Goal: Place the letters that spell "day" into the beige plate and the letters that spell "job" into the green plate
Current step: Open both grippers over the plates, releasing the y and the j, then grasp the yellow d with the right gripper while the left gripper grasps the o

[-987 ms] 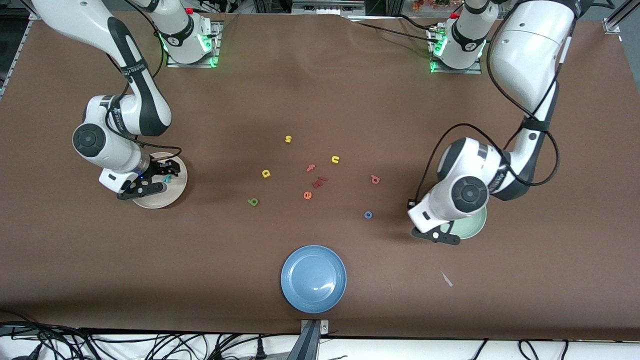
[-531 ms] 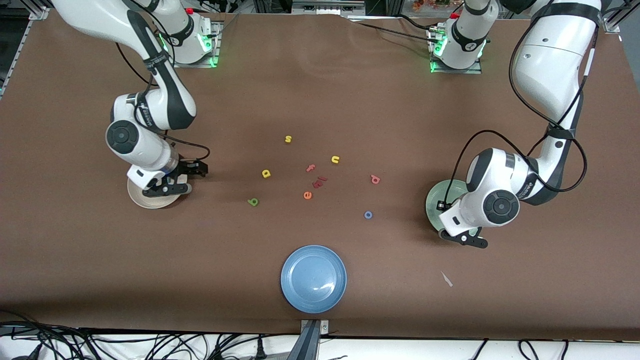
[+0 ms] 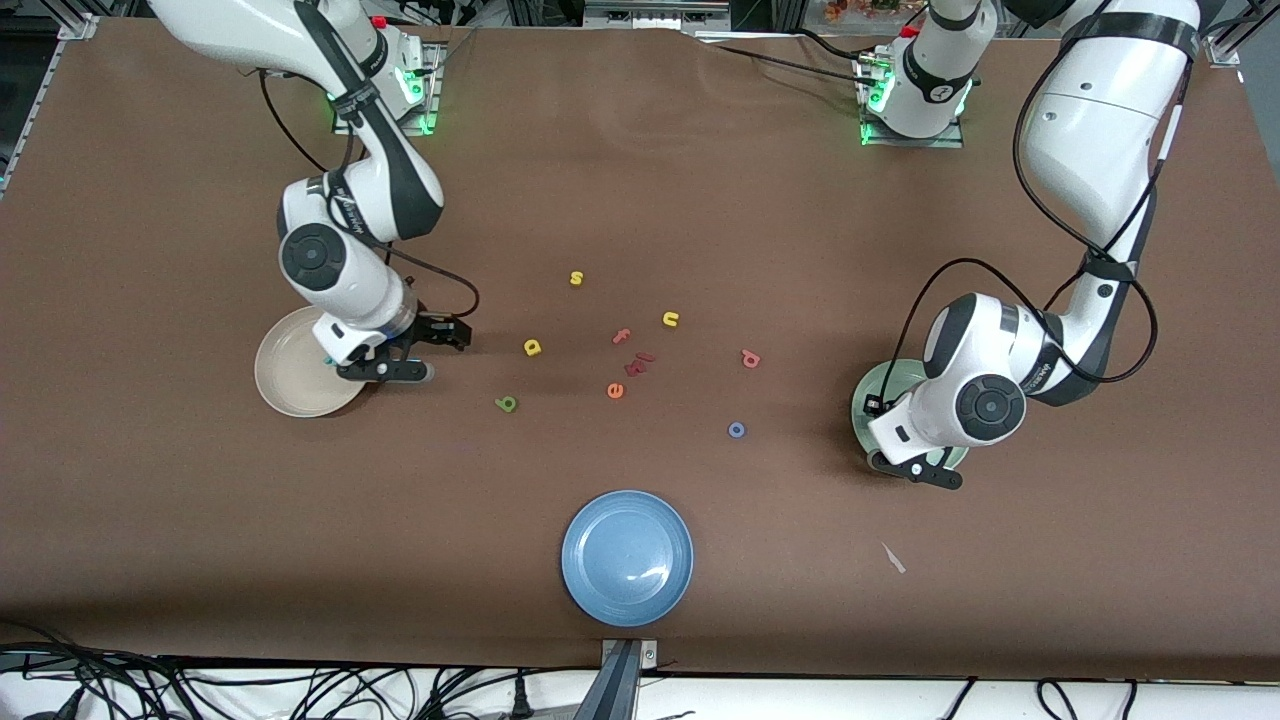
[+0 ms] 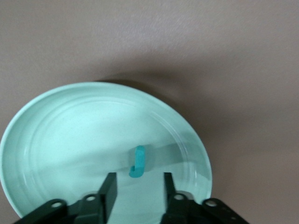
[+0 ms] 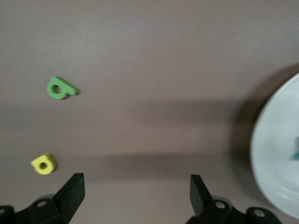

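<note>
the left arm bends down from its base so that the left gripper (image 4: 136, 189) hangs low over the green plate (image 3: 866, 402) at the left arm's end of the table. its fingers stand a little apart with nothing between them, and the teal j (image 4: 137, 162) lies in that plate just off the fingertips. half a second ago the left wrist stood slightly farther out toward the table's end.

the right arm folds down with its wrist over the inner rim of the beige plate (image 3: 283, 377), and the right gripper (image 5: 135, 193) is spread wide and empty over bare table just beside that plate. a second ago it was over the plate itself. a teal piece (image 5: 296, 155) shows in the beige plate, partly cut off.

no lettering on the arms can be read.

on the table between the plates lie the yellow a (image 3: 533, 347), the green d (image 3: 507, 404), the salmon-pink b (image 3: 750, 358) and the blue o (image 3: 737, 430), none shifted.
</note>
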Motion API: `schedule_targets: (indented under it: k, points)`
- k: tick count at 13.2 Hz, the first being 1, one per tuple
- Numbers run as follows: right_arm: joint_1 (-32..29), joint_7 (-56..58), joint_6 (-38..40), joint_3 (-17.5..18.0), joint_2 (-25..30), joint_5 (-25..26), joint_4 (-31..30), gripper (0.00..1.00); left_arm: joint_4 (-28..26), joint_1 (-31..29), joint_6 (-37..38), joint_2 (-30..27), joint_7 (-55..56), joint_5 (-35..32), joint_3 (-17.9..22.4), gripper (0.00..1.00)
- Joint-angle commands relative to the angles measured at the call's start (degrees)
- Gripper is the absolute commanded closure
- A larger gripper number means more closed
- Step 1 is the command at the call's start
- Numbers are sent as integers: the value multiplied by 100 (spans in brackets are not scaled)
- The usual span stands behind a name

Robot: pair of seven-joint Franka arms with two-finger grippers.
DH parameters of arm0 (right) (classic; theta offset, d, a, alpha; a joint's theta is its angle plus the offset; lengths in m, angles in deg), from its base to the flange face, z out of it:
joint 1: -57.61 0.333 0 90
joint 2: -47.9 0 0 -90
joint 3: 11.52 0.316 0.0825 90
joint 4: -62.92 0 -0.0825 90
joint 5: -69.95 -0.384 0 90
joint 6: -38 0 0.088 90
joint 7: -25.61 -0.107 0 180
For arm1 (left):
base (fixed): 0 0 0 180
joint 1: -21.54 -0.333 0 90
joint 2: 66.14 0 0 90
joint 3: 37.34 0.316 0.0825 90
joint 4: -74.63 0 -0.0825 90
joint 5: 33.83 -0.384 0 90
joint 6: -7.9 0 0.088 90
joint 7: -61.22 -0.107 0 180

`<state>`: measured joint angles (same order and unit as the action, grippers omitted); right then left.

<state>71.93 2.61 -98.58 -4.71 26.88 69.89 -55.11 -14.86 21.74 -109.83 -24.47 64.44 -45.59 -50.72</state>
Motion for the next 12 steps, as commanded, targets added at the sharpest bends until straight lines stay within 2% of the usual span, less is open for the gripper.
schedule_targets:
  k: [1,5,7,10,12]
  points:
    - [325,-599,27,-3,-261,-91,289,0,-8,58,22,-272,38,-116,-50,0]
    - [677,-1172,9,-3,-648,-91,667,0,246,295,4,-229,65,-98,-454,0]
    - [774,-1216,9,-3,-806,-91,808,0,370,672,-74,8,38,-89,-455,0]
    - [923,-1365,-9,-3,-1105,-91,1123,0,520,902,-206,114,65,-89,-464,0]
    - [1011,-1462,-9,-3,-1272,-82,1264,0,528,1139,-600,297,74,-89,-446,0]
